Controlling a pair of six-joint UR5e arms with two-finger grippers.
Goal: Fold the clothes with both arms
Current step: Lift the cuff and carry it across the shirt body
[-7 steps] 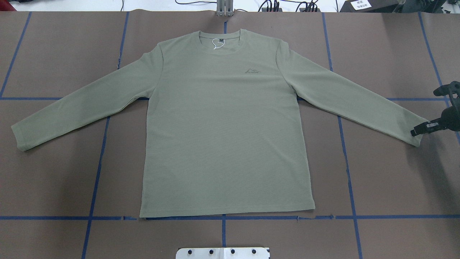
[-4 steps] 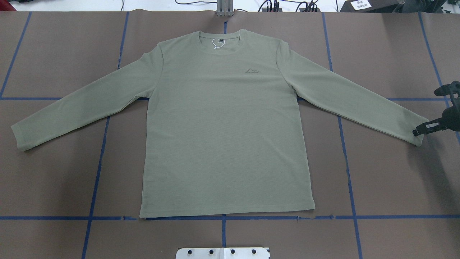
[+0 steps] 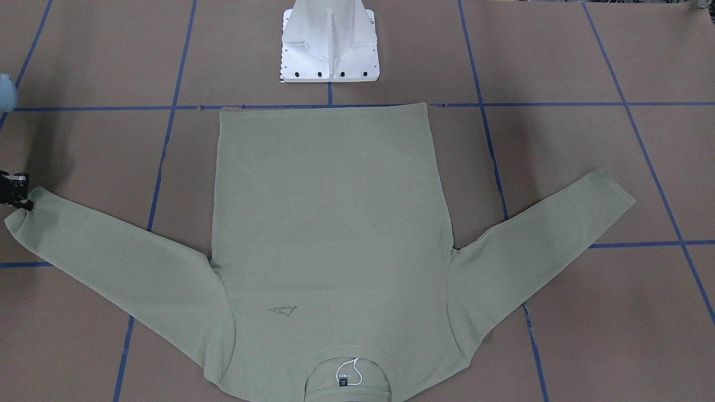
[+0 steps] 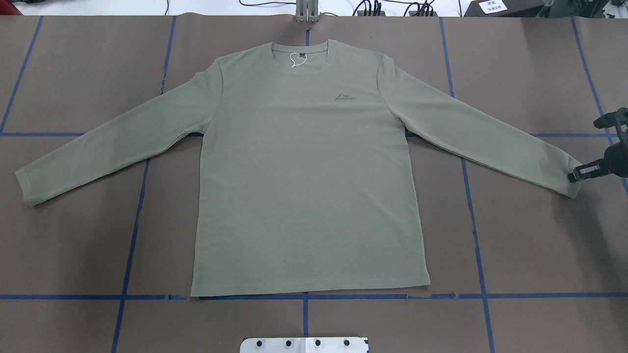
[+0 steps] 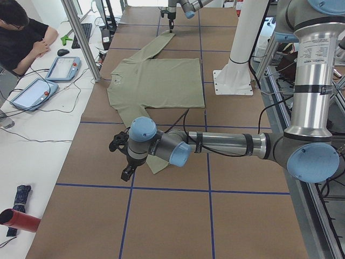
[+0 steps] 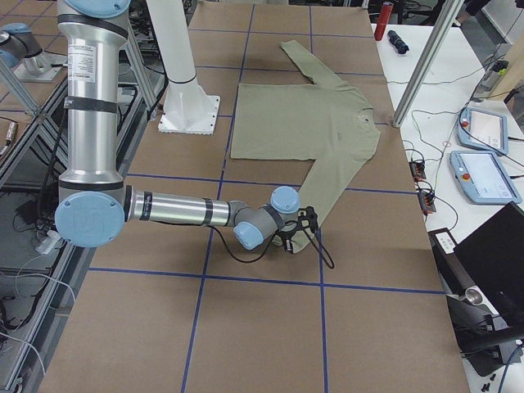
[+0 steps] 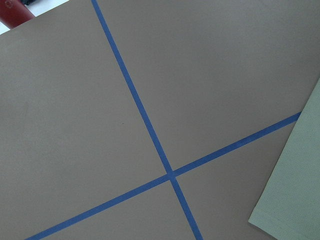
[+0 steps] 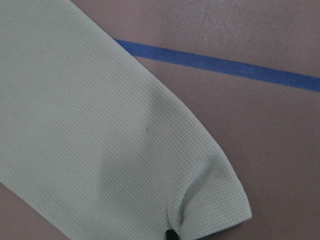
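We see the sage-green knit shirt (image 4: pixel 304 186) lying flat and face up on the tabletop (image 4: pixel 515 235), its body smooth and its round neck turned away from the robot. Both long sleeves are spread wide and slant toward the hem. A small chest logo (image 4: pixel 345 96) and a white loop (image 4: pixel 296 61) at the neck label show. The right arm (image 6: pixel 172 209) reaches low and sets the right gripper (image 4: pixel 575 175) at one cuff's edge. The left arm (image 5: pixel 215 144) holds the left gripper (image 5: pixel 128 164) above the table, away from the other cuff. We cannot tell how the left pair of fingers stands; the right ones are closed on the cuff.

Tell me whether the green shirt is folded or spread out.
Spread out. The shirt lies flat, chest logo up, both sleeves stretched sideways, hem straight; no layer is doubled over.
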